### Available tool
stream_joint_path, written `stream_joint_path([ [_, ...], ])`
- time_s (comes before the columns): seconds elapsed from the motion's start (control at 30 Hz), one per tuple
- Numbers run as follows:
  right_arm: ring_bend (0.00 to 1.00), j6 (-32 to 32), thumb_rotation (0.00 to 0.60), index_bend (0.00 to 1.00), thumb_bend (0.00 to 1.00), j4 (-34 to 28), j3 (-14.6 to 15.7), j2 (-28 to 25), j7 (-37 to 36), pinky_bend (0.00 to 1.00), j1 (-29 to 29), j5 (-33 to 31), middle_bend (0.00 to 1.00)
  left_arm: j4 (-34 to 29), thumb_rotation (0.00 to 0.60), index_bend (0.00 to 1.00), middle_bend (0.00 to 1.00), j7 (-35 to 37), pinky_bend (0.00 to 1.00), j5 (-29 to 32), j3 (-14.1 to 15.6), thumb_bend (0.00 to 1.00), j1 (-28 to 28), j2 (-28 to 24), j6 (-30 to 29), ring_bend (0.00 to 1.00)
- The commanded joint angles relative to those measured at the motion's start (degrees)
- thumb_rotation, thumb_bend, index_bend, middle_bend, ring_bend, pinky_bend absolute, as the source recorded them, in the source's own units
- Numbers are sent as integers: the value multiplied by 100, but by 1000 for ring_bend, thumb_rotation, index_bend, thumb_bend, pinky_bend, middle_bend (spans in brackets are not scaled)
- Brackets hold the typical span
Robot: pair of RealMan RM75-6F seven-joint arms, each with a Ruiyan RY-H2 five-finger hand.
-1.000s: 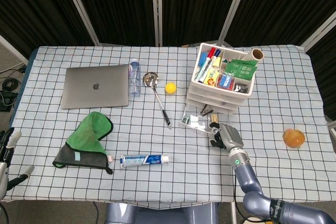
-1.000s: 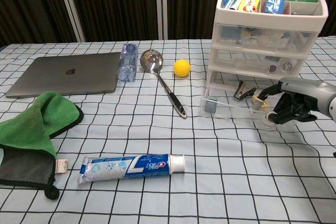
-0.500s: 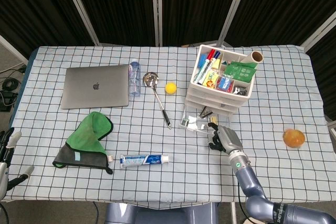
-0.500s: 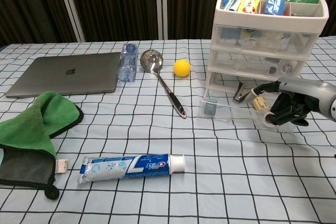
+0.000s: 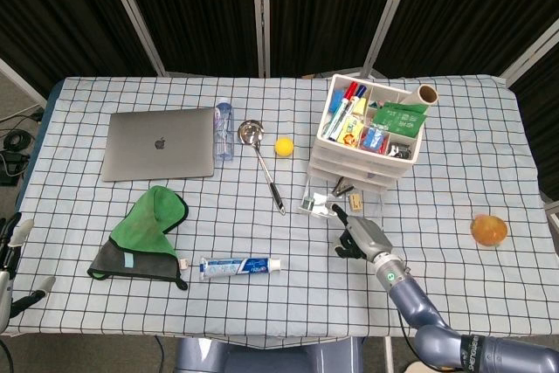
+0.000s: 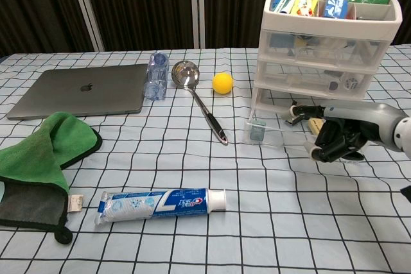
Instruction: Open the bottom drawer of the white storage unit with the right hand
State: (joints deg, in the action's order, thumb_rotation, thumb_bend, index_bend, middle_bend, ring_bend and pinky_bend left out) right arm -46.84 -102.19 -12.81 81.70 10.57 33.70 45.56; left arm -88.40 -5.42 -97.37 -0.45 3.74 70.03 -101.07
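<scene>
Bottom drawer [image 6: 282, 134] of the white storage unit [image 6: 327, 43] already pulled well out toward the lower edge of the frame, clear tray jutting onto the checked tabletop [image 6: 192, 235] with small items visible inside. Unit itself standing at upper right of the chest view, right of centre in the head view, the two upper drawers flush and shut.

Right robot hand [image 6: 334, 138] low at the front right corner of the drawer, fingers curled in around the drawer's front edge or just off it; cannot tell from either view whether the front lip is truly gripped or merely touched. In the head view, same hand [image 5: 356, 235] just below the drawer, forearm running down to the lower right.

Left robot hand [image 5: 13, 255] barely showing at the far lower-left edge of the head view, fingers apart, holding nothing, well away from everything.

Judged from this: opening essentially accomplished, drawer most of the way out. Next, right hand moving left across the open drawer without dragging the light unit forward.
</scene>
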Motion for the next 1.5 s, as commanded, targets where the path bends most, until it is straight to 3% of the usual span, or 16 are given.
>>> stream_joint_path([
  [0.03, 984, 127, 600, 70, 573, 5, 7, -55, 62, 878, 210, -188, 974, 2, 600, 0, 0, 1, 0, 8, -1, 0, -2, 0, 10, 0],
  [0.4, 991, 372, 600, 111, 576, 203, -56, 25, 72, 881, 732, -809, 984, 26, 600, 0, 0, 83, 0, 164, -53, 0, -47, -9, 141, 0],
  [0.83, 1000, 674, 600, 160, 617, 133, 144, -241, 488, 892, 1826, -2344, 1000, 87, 600, 0, 0, 214, 0, 393, -127, 0, -111, -16, 317, 0],
  [1.5, 1000, 802, 600, 162, 619, 496, 360, -198, 273, 893, 2463, -2959, 1000, 111, 600, 0, 0, 227, 0, 492, -129, 0, -167, 0, 457, 0],
])
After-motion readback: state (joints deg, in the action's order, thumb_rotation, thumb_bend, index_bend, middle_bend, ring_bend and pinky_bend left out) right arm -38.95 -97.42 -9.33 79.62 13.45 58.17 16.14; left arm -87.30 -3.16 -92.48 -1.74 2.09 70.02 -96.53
